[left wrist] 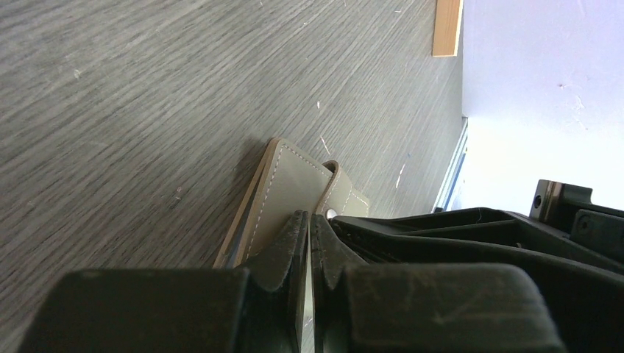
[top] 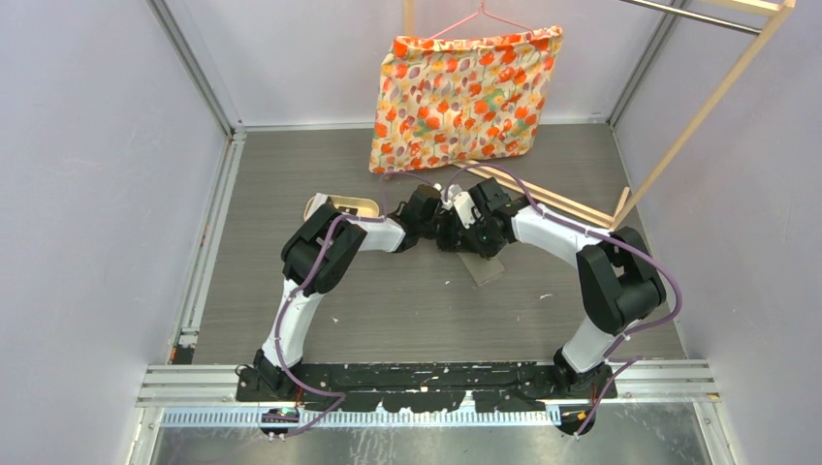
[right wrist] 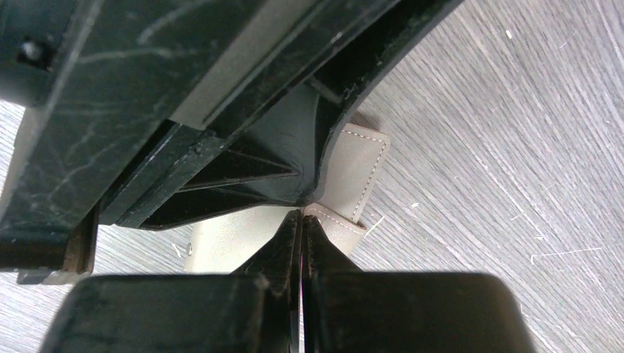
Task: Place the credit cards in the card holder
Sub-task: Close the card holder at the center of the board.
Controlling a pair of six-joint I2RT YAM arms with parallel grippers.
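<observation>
Nearest me, the left arm (top: pixel 315 254) and the right arm (top: pixel 611 281) are bending inward from the near edge of the table (top: pixel 388 320), and their tools are meeting almost tip to tip around the middle of it. The card holder (left wrist: pixel 291 187) is lying flat there, folded shut as far as I can tell, with its strap (left wrist: pixel 337 187) curling over one edge.

The left gripper (left wrist: pixel 310 224) is pinching nearly closed right at the holder's edge. A pale sliver is showing between its fingers, but I cannot tell what it is. The right gripper (right wrist: pixel 302 220) is clenched tight with its tips touching the strap. Whether it is actually nipping the strap I cannot tell.

No cards are showing clearly in any view. A tan tray (top: pixel 341 205) is sitting beyond the left arm's elbow, and a flowered pillow (top: pixel 456 97) is hanging at the far edge.

To my eye the work is at the stage of opening the holder. The tools are crowding each other, so one could be knocking the other. A pull on the strap could be dragging or flipping the light holder across the smooth table instead of opening it. If that sliver is a card, so thin a pinch could be letting it slip.
</observation>
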